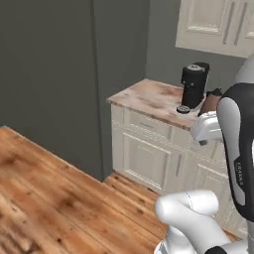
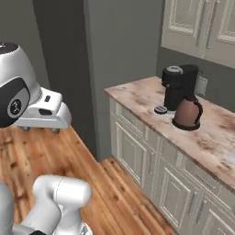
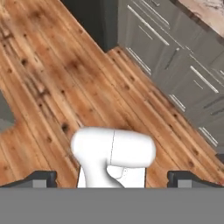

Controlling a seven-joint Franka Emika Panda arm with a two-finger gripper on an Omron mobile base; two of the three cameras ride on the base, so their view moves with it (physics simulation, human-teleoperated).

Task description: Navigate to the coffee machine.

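Currently, left base view: coffee machine [image 1: 194, 88] on the marble surface [image 1: 149, 96], ahead and right; steer right to centre it. Right base view: adds the brown kettle [image 2: 187, 113] touching its base, mostly hidden before. Hand view: wood floor [image 3: 52, 78], cabinet fronts [image 3: 175, 57]; jaws wide apart, holding nothing.

Brown kettle [image 2: 187, 114] on a mottled stone counter [image 2: 215, 133] over cream base cabinets [image 2: 133, 153], cream upper cabinets [image 2: 197, 27] above, dark grey wall [image 1: 49, 74], wood plank floor [image 1: 44, 198].
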